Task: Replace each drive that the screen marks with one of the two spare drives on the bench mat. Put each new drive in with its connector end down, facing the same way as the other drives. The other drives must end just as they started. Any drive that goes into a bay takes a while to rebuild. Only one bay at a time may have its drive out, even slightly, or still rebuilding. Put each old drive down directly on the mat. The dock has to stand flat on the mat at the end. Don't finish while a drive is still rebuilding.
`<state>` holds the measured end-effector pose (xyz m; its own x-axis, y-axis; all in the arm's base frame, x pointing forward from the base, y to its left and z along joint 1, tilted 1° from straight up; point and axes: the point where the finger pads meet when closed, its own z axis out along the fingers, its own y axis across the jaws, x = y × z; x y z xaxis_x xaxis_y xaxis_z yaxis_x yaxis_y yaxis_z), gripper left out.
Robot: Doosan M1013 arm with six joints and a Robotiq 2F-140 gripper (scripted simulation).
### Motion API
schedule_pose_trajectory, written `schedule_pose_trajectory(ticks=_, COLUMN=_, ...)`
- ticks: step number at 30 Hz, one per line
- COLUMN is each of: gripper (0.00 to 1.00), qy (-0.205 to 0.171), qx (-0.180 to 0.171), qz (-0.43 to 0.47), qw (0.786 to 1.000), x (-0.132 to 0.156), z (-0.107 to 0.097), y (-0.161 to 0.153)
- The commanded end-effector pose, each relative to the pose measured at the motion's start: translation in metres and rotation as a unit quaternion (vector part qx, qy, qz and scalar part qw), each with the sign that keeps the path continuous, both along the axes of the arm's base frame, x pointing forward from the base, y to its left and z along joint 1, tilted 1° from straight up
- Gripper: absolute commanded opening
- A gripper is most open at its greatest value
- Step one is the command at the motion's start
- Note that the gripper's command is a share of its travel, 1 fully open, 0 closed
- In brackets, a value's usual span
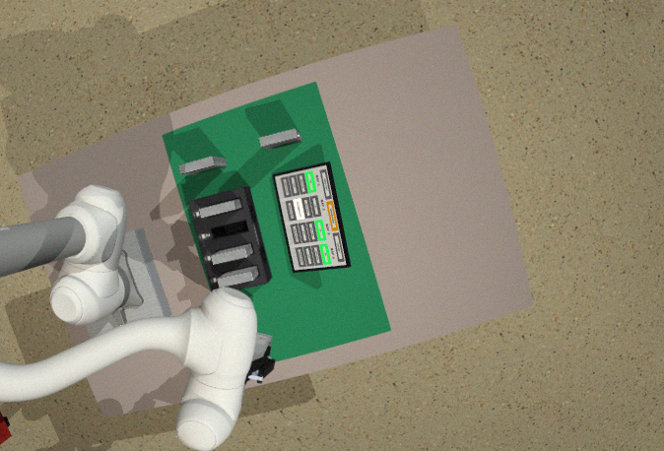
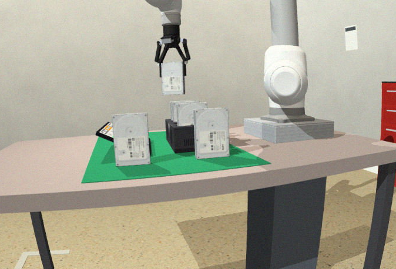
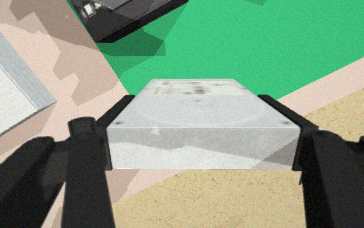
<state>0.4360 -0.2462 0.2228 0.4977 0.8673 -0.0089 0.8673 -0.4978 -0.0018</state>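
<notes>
My gripper (image 1: 260, 368) (image 2: 173, 75) (image 3: 195, 109) is shut on a silver drive (image 2: 172, 87) (image 3: 200, 146), held upright in the air, label end down, past the dock's lower end in the top view. The black dock (image 1: 256, 233) (image 2: 184, 139) (image 3: 137, 16) stands on the green mat (image 1: 338, 313) (image 2: 160, 172) (image 3: 240, 40). It holds three drives; its second bay (image 1: 230, 228) from the top in the top view is empty. Two spare drives (image 1: 280, 138) (image 1: 202, 164) (image 2: 130, 127) (image 2: 211, 120) stand upright on the mat. The screen (image 1: 311, 218) (image 2: 104, 130) shows one white cell and an orange box in its second row, and green cells in the others.
The tilted screen stands beside the dock. The arm's grey base block (image 1: 155, 287) (image 2: 268, 130) (image 3: 17, 92) is on the table (image 1: 423, 160) (image 2: 33, 158). A red cabinet (image 2: 395, 114) stands behind the table at right in the exterior view.
</notes>
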Motion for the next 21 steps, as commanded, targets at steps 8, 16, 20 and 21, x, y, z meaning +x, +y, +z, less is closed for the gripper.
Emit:
schedule_pose_trajectory(ticks=8, gripper=0.1, qy=0.0, qx=0.0, qz=0.026, qw=1.0, x=0.011, z=0.0, y=0.036)
schedule_pose_trajectory(ticks=16, gripper=0.1, qy=0.0, qx=0.0, qz=0.056, qw=0.998, x=0.02, z=0.0, y=0.076)
schedule_pose_trajectory(ticks=20, gripper=0.1, qy=0.0, qx=0.0, qz=0.063, qw=0.998, x=0.022, z=0.0, y=0.086)
schedule_pose_trajectory(ticks=21, gripper=0.1, qy=0.0, qx=0.0, qz=0.067, qw=0.998, x=0.022, z=0.0, y=0.092)
